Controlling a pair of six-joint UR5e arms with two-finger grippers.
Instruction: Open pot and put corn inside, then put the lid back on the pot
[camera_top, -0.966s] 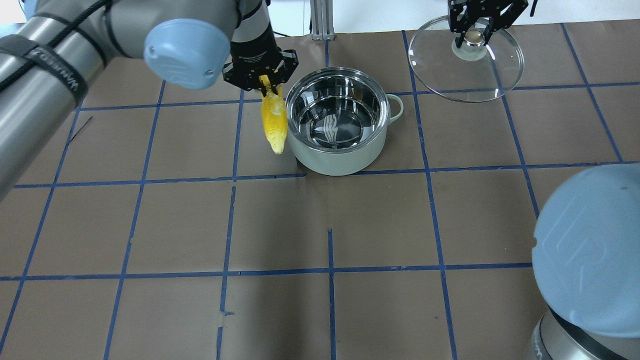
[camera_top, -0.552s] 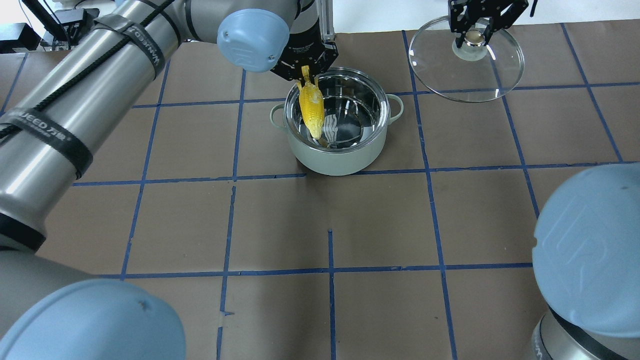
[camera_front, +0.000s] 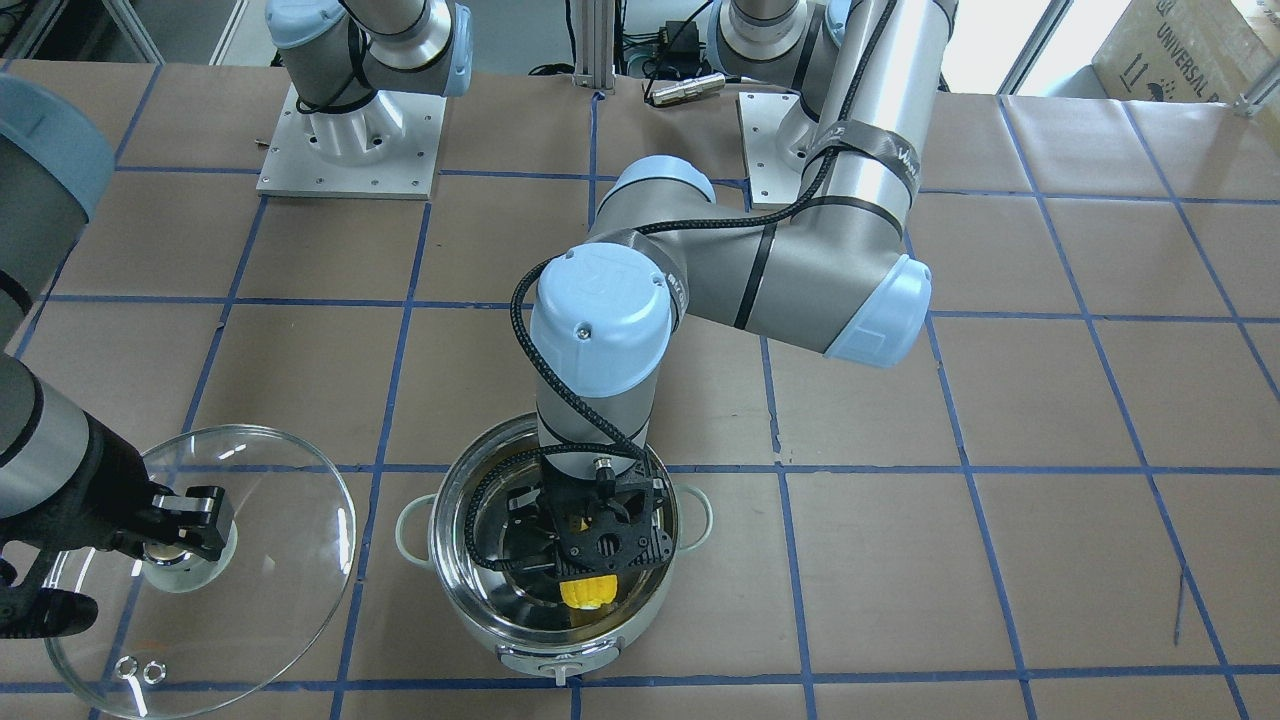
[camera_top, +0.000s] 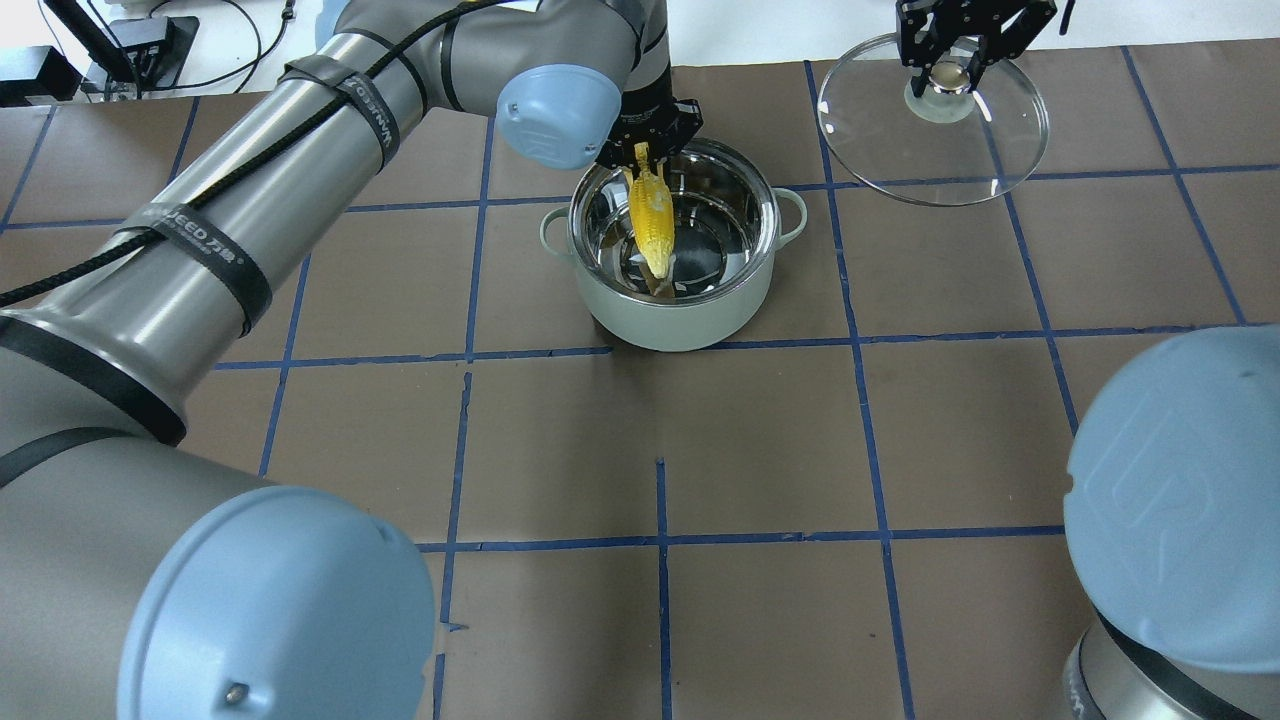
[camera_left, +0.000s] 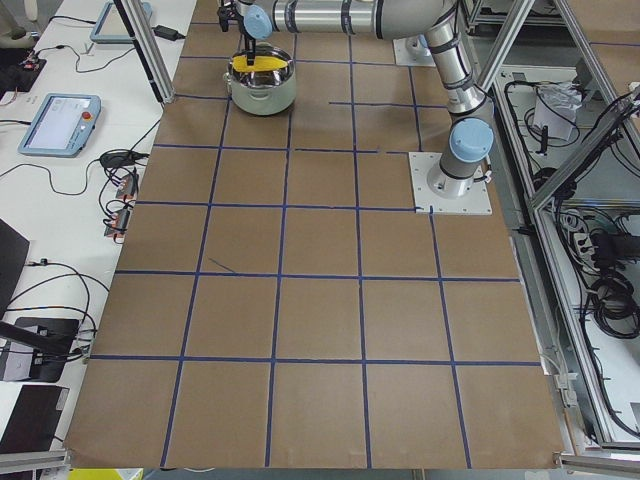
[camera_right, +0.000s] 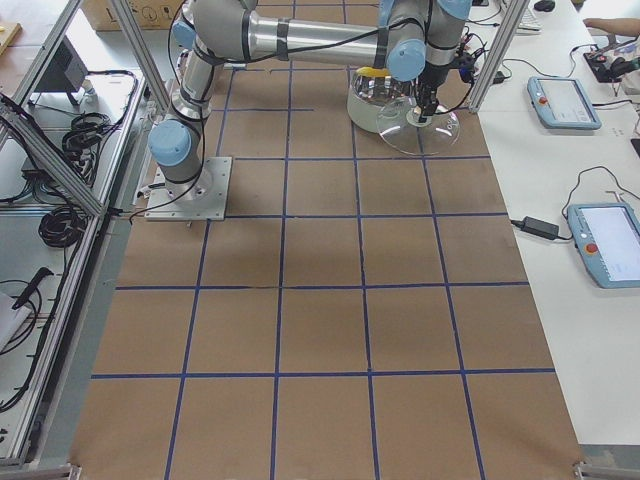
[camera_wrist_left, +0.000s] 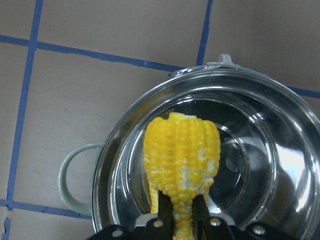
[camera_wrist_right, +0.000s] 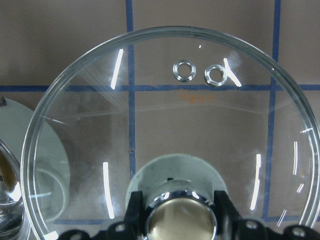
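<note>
The pot (camera_top: 680, 310) stands open on the brown table, its steel inside shining; it also shows in the front view (camera_front: 470, 590) and the left wrist view (camera_wrist_left: 280, 120). My left gripper (camera_top: 645, 150) is shut on the thin end of the yellow corn (camera_top: 652, 222) and holds it over the pot's mouth, the other end inside the rim. The corn also shows in the left wrist view (camera_wrist_left: 182, 155) and in the front view (camera_front: 587, 592). My right gripper (camera_top: 945, 72) is shut on the knob of the clear glass lid (camera_top: 960, 150), held to the pot's right. The lid fills the right wrist view (camera_wrist_right: 165, 130).
The brown paper table is marked in blue tape squares (camera_top: 660, 545). The left arm's long links (camera_top: 250, 230) stretch across the table's left half. The right arm's elbow cap (camera_top: 1180, 510) sits at the near right. Aluminium frame posts (camera_top: 640, 40) stand behind the pot.
My left gripper carried the corn rightward, from beside the pot's left wall to over the pot's mouth, the free end now dipping inside. The right gripper and lid have not moved.
</note>
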